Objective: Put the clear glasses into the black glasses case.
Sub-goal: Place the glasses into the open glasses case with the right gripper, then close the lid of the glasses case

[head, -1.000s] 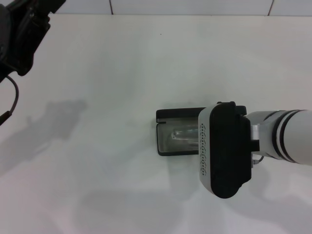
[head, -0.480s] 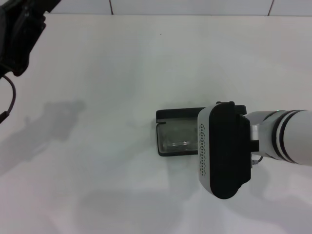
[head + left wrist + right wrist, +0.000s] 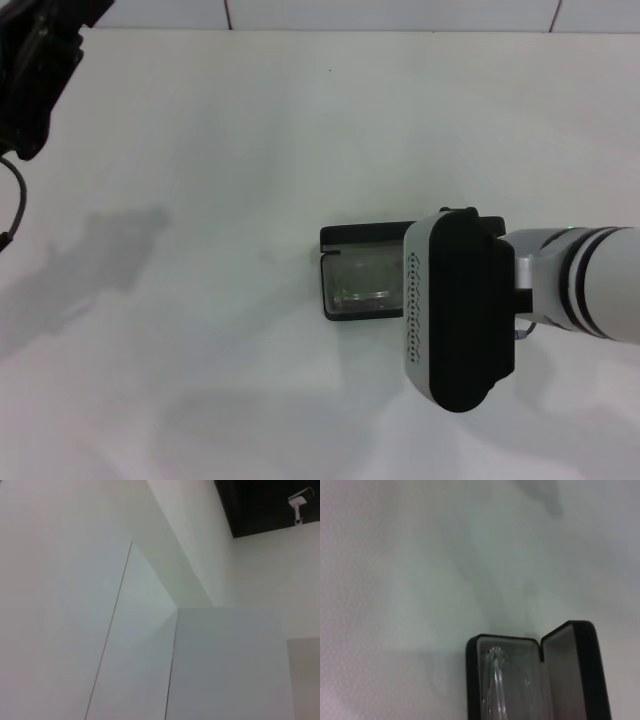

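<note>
So the black glasses case (image 3: 362,272) is sitting open on the white table (image 3: 250,150), long axis running left-right in the head view, lid (image 3: 575,672) flipped up along the far long edge with its grey lining showing. The clear glasses (image 3: 502,685) are lying inside the tray, lined up lengthwise with the case.

The right gripper (image 3: 455,310) reaches in from the right, arm roughly level, its body hovering over the right end of the case and hiding that part. Can't see its fingers in any view, so can't tell if they're open or closed.

The left gripper (image 3: 35,70) is way off at the far-left corner, well apart from the case. Same deal there: can't tell its finger state.
</note>
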You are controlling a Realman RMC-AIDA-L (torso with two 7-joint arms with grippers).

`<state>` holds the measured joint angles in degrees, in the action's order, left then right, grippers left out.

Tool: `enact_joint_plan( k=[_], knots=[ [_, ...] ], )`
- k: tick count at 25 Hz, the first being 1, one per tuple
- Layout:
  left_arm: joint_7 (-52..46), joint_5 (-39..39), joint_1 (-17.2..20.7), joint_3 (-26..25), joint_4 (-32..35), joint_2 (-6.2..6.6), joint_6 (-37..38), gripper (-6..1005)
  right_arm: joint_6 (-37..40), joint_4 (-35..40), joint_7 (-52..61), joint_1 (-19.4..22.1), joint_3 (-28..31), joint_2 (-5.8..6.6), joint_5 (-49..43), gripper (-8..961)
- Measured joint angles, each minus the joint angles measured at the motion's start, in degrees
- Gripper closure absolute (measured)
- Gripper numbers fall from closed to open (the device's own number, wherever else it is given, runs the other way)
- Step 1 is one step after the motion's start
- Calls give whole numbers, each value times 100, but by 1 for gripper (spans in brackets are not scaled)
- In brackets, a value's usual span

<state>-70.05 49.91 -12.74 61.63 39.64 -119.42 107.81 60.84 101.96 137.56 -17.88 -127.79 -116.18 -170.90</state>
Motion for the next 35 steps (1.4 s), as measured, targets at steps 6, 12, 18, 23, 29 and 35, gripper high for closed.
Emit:
enact_joint_plan(
  k=[6,12,18,23,29,35],
  knots=[
    [-19,19,-13,-3,0,51,23,901,-1,246,22,156,43,1,102,777],
    [-100,91,-82,-3,16,186,16,901,32,684,15,298,376,26,835,773],
    [-65,387,-132,-12,-17,286,-26,900,241,1204,-504,584,1332,77,2628,769],
    [-60,584,-277,-20,-156,287,-36,900,1395,1448,-873,766,3328,84,5032,765],
    [-43,1450,-668,-21,-157,128,-316,899,2671,845,-1491,1052,6420,85,7602,761],
    [-189,2358,-1244,176,-190,-16,-1077,895,3690,-242,-2116,1104,8313,80,8353,757]
  ],
)
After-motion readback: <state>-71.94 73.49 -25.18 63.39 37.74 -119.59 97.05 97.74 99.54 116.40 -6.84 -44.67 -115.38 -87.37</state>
